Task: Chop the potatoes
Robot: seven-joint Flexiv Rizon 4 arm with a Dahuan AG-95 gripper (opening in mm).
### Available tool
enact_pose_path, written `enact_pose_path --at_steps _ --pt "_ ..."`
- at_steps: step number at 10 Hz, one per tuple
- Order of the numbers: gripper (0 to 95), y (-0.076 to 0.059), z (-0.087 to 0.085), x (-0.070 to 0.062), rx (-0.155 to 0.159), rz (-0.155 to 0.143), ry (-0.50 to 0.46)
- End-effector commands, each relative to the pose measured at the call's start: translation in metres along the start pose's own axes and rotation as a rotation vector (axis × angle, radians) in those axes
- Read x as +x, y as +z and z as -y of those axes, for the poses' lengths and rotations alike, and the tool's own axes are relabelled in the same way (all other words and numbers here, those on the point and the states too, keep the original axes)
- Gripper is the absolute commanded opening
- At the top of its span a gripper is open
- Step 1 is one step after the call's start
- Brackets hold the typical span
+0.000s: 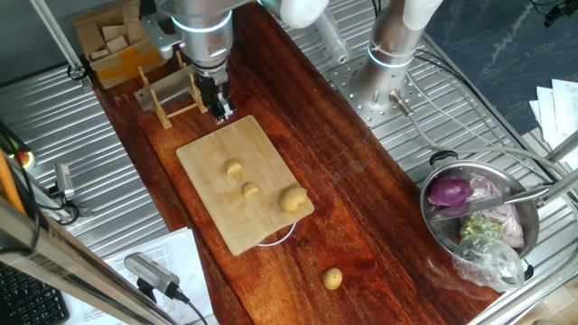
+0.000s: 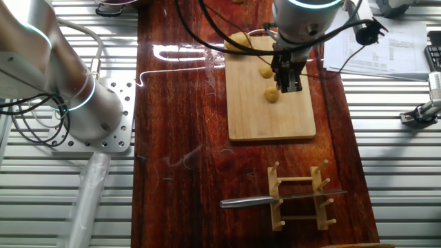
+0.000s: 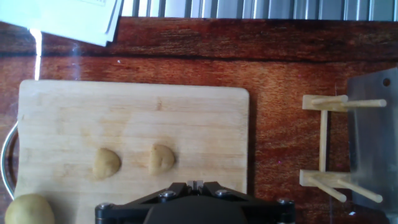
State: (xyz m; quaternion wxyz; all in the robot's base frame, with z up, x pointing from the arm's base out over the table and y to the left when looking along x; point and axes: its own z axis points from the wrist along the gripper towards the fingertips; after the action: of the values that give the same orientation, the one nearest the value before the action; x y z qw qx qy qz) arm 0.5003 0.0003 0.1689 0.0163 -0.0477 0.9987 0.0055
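A bamboo cutting board (image 1: pixel 217 206) (image 2: pixel 270 121) (image 3: pixel 124 118) lies on the dark wooden tabletop. On it are two cut potato pieces and a whole potato (image 1: pixel 292 199). In the hand view the cut pieces (image 3: pixel 106 163) (image 3: pixel 161 158) lie side by side, and the whole potato (image 3: pixel 28 210) sits at the bottom left. Another potato (image 1: pixel 332 278) rests off the board on the table. My gripper (image 1: pixel 221 112) (image 2: pixel 288 84) (image 3: pixel 196 183) hangs above the board's edge nearest the rack, fingers together, holding nothing. A knife (image 2: pixel 275 200) (image 3: pixel 372 137) lies across a wooden rack (image 1: pixel 172 95).
A metal bowl (image 1: pixel 424 204) at the right holds a purple onion (image 1: pixel 449 191), greens and a plastic bag (image 1: pixel 489 260). A second arm's base (image 1: pixel 393 54) stands at the back. A cardboard box of wooden blocks sits behind the rack. Papers (image 3: pixel 74 18) lie beside the board.
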Motion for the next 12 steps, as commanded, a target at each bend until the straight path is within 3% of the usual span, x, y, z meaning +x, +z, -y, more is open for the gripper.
enact_pose_path --at_steps 1,3,5,8,12 --pt "0.0 0.000 0.000 0.002 0.002 -0.003 -0.034" --pt "0.0 0.000 0.000 0.002 -0.002 0.000 -0.055" --pt "0.0 0.000 0.000 0.002 -0.019 0.009 0.016" --pt "0.0 0.000 0.002 0.002 -0.026 0.000 0.019" --pt "0.0 -0.005 0.062 0.017 -0.036 -0.041 -0.072"
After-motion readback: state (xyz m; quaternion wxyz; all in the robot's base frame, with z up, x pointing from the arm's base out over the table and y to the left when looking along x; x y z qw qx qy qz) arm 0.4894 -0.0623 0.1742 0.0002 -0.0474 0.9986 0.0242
